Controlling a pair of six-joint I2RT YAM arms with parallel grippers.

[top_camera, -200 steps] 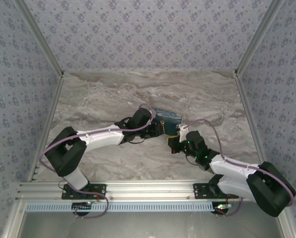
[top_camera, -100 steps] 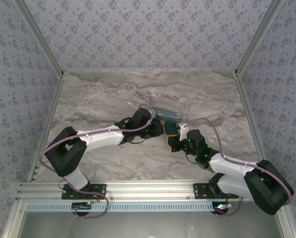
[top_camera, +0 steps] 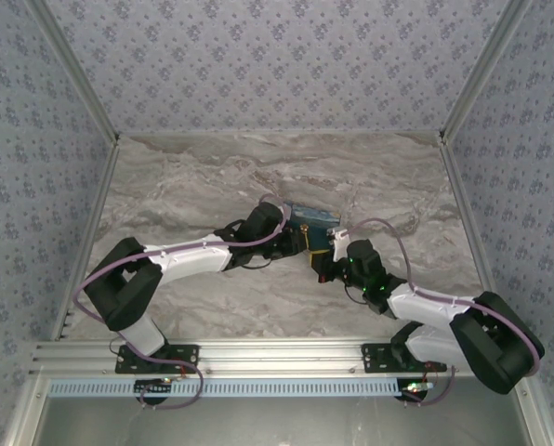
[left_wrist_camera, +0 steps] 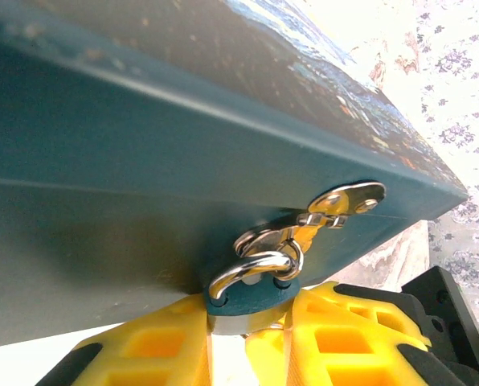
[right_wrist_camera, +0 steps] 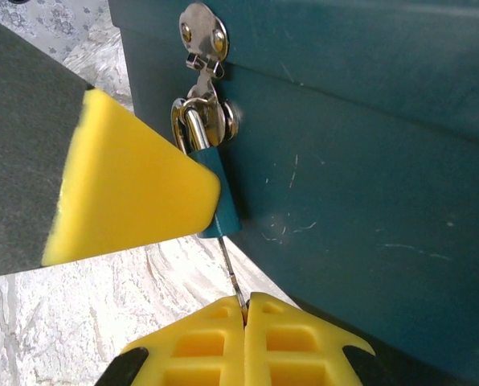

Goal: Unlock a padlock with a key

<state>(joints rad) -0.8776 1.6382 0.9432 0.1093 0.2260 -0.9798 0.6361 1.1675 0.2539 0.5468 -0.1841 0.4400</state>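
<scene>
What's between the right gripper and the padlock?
The key: its thin shaft runs from the shut right gripper up to the padlock, seen in the right wrist view.

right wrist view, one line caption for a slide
Right gripper pinches the key, its tip at the padlock's base.

The right gripper (top_camera: 322, 264) seems to have edged slightly left.

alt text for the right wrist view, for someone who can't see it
The shut right gripper pinches a thin key whose shaft runs up to the bottom of a small teal padlock. The padlock hangs by its silvery shackle from a hasp on a teal box, and another yellow finger pad presses against it from the left.
</scene>
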